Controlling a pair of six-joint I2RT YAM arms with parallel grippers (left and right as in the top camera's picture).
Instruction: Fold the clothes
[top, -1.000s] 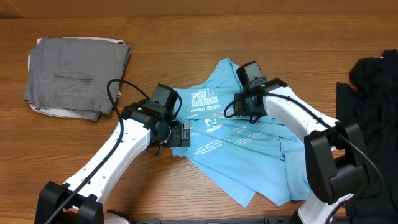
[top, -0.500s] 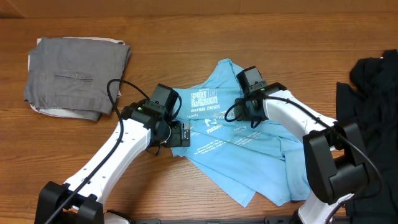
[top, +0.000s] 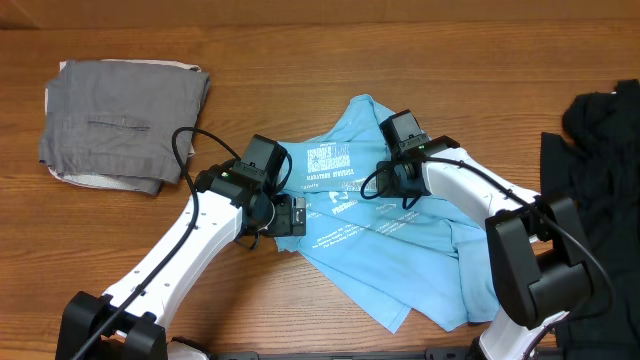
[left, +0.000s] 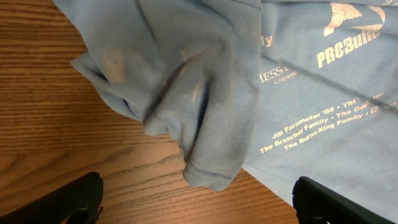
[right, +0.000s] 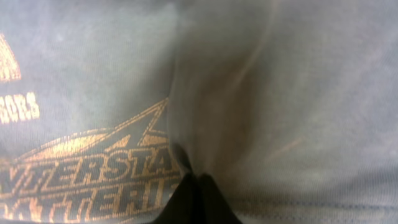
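Note:
The clothes are a light blue T-shirt (top: 400, 250) lying crumpled in the middle of the table, small white text facing up. My left gripper (top: 291, 216) is at the shirt's left edge. In the left wrist view this gripper (left: 199, 205) is open, its fingers wide apart over bare wood. A rolled fold of the shirt (left: 205, 124) hangs just ahead of the fingers and does not touch them. My right gripper (top: 387, 178) is on the shirt's upper middle. In the right wrist view it (right: 196, 183) is shut on a pinched ridge of the shirt (right: 280, 93) beside orange lettering.
A folded grey garment (top: 120, 115) lies at the back left of the wooden table (top: 300, 60). A heap of dark clothing (top: 600, 140) sits at the right edge. My arms reach in from the front edge.
The right gripper has closed on a pinch of the shirt's fabric after shifting slightly. The left arm and its open gripper have not moved.

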